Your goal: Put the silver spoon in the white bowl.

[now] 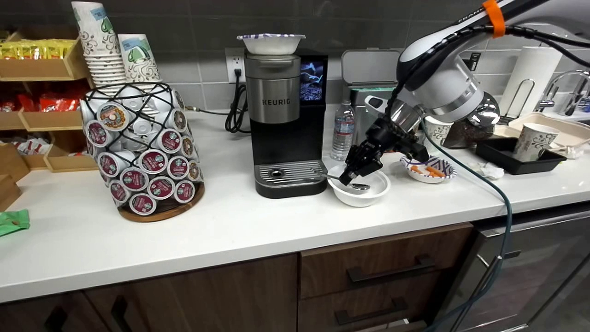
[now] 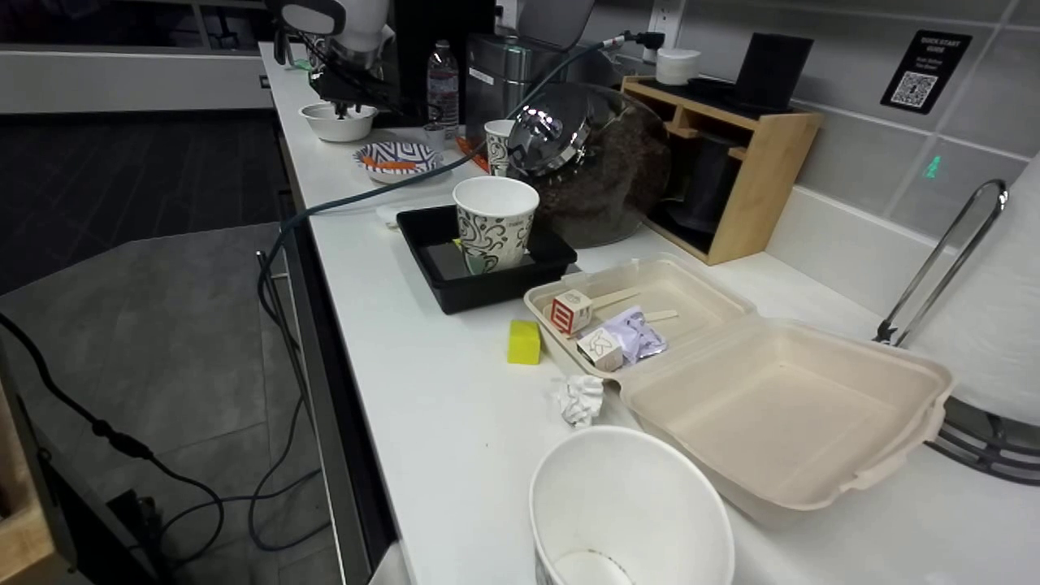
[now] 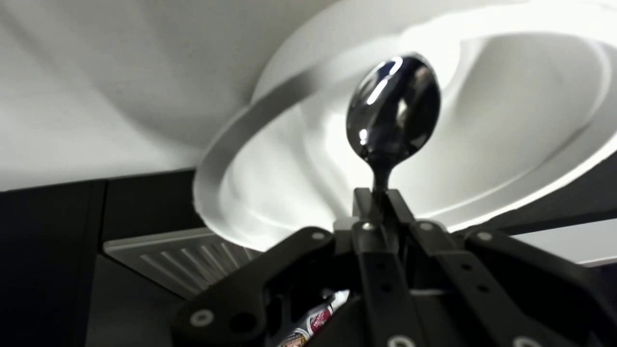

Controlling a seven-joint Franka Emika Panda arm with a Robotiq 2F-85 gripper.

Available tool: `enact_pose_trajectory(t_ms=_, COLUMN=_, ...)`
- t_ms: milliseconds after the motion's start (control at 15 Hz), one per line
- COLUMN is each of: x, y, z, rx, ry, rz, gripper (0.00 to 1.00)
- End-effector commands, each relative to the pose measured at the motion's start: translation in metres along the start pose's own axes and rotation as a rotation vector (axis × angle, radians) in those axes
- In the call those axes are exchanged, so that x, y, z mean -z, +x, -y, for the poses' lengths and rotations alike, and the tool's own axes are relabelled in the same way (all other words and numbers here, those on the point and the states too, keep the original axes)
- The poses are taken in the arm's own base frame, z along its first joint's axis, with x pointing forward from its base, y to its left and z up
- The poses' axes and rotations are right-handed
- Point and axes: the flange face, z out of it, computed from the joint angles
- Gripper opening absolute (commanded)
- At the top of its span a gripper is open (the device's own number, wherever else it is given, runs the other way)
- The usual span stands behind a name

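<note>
The silver spoon (image 1: 360,186) is held by my gripper (image 1: 349,176), which is shut around its handle. The spoon lies over the white bowl (image 1: 362,199), with its handle end sticking out toward the coffee maker. In the wrist view, the spoon's oval head (image 3: 393,106) extends past the fingertips of the gripper (image 3: 379,202), above the inside of the white bowl (image 3: 284,168). Whether the spoon touches the bowl I cannot tell. In an exterior view the gripper (image 2: 342,110) is at the white bowl (image 2: 335,127), and the spoon cannot be made out there.
The coffee maker (image 1: 276,138) stands close beside the bowl. A patterned dish (image 1: 431,179) with orange pieces is on the bowl's other side. A water bottle (image 1: 343,131) stands behind. A teal cable (image 1: 488,182) hangs over the counter's front edge. A black tray (image 2: 487,288) holds a paper cup.
</note>
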Motion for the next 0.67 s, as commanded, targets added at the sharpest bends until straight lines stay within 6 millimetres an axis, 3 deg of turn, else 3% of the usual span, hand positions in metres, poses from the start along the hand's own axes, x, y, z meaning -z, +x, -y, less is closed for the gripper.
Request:
enact_pose_trajectory(t_ms=0, x=0.001, y=-0.005, z=-0.004, rx=-0.015, ry=0.004, rz=-0.029, gripper=0.34)
enact_pose_trajectory(t_ms=467, x=0.079, y=0.015, z=0.004, rx=0.032, ry=-0.105, rz=-0.128, gripper=0.86)
enact_pose_trajectory(t_ms=600, x=0.097, y=0.011, z=0.014, rx=0.013, ry=-0.089, rz=-0.093, gripper=0.99)
